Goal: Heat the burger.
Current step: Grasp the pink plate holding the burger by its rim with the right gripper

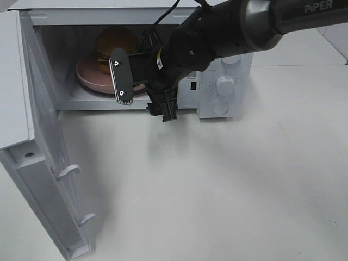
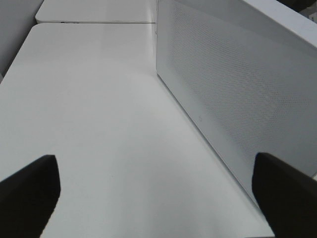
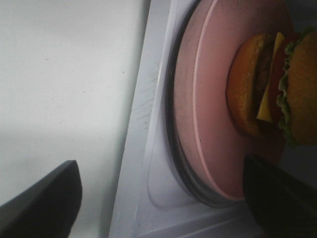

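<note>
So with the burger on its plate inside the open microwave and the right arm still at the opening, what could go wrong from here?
The right gripper, open and empty, sits at the mouth of the microwave; a careless pull-out could clip the pink plate and shift the burger. The door hangs wide open, so swinging it shut before the arm clears could trap the arm. The left gripper is beside the microwave's side wall and might bump it.

A white microwave (image 1: 223, 81) stands at the far edge of the white surface (image 1: 217, 190), its door (image 1: 38, 163) swung wide open toward the near left corner. Inside sits a pink plate (image 1: 89, 79) — round, on the turntable. Two dials (image 1: 224, 86) sit on the panel — one above the other.
</note>
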You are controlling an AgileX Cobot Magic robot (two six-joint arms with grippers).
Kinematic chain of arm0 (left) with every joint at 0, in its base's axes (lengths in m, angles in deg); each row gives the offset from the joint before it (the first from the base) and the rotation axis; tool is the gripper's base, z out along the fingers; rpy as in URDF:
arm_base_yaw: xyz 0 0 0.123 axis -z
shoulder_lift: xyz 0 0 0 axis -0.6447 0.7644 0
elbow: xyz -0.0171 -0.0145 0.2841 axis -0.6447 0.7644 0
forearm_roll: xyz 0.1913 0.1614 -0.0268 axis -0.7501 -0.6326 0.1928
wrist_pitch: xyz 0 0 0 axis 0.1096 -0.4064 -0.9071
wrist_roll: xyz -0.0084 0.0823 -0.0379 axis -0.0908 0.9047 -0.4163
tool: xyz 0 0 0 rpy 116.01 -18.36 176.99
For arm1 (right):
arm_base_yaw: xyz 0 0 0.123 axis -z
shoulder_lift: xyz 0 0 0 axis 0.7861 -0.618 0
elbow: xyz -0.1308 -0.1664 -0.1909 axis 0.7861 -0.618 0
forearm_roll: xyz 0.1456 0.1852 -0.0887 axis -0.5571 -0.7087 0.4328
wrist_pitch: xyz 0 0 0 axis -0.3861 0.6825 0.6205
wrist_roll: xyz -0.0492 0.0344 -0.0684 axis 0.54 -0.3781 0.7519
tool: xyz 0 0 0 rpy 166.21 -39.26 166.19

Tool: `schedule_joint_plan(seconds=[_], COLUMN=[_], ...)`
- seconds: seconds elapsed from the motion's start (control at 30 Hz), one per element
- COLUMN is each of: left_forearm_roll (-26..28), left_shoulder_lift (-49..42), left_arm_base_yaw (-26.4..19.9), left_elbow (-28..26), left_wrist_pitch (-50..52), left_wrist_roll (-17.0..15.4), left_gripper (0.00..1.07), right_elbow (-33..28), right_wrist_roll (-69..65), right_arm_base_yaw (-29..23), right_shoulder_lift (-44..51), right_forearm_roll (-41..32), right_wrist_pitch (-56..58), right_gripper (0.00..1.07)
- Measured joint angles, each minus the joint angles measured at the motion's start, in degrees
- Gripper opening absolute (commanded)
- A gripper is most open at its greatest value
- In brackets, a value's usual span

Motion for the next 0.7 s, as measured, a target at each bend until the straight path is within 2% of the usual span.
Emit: schedule_joint_plan(seconds=[0.33, 0.7], left_forearm_roll=[0.0, 0.0], left_shoulder_lift=[0.0, 0.0], left_arm_base_yaw=[0.0, 0.0], left_elbow=[0.0, 0.0], left_wrist_pitch=[0.0, 0.0], left_wrist_roll=[0.0, 0.0], left_gripper=[0.98, 0.98], right_elbow=[10.6, 17.42], right_wrist_roll=[0.0, -0.06], right_arm_base_yaw=[0.0, 0.0], right_shoulder_lift=[-7.68, -13.98], right_forearm_roll=[-0.11, -4.93], right_wrist_pitch=[1.6, 2.23], right_gripper=[0.81, 0.78])
